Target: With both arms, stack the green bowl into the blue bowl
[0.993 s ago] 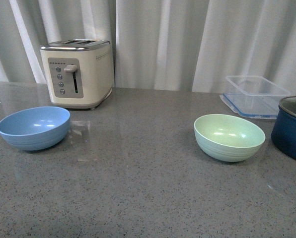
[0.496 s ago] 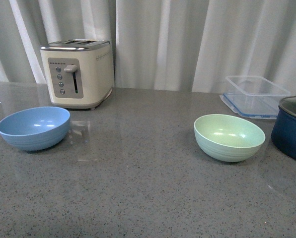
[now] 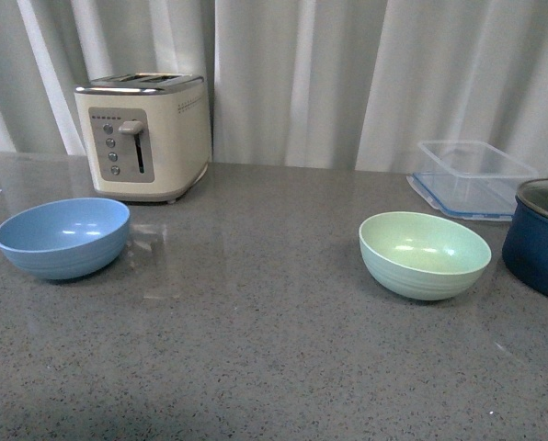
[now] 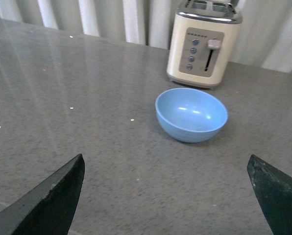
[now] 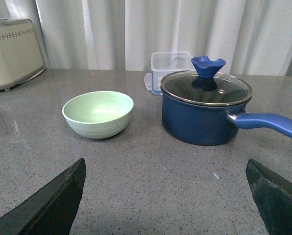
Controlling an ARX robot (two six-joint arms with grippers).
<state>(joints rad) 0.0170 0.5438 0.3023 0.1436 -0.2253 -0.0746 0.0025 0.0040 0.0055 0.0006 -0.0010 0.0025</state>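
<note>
The blue bowl [image 3: 62, 236] sits upright on the grey counter at the left, in front of the toaster. The green bowl [image 3: 425, 254] sits upright at the right, beside the navy pot. Neither arm shows in the front view. In the left wrist view my left gripper [image 4: 165, 196] is open and empty, well short of the blue bowl [image 4: 191, 114]. In the right wrist view my right gripper [image 5: 165, 196] is open and empty, well short of the green bowl [image 5: 98, 114].
A cream toaster [image 3: 145, 134] stands at the back left. A clear plastic container [image 3: 472, 176] sits at the back right. A dark navy pot [image 5: 205, 105] with a glass lid and long handle stands right of the green bowl. White curtains hang behind the counter.
</note>
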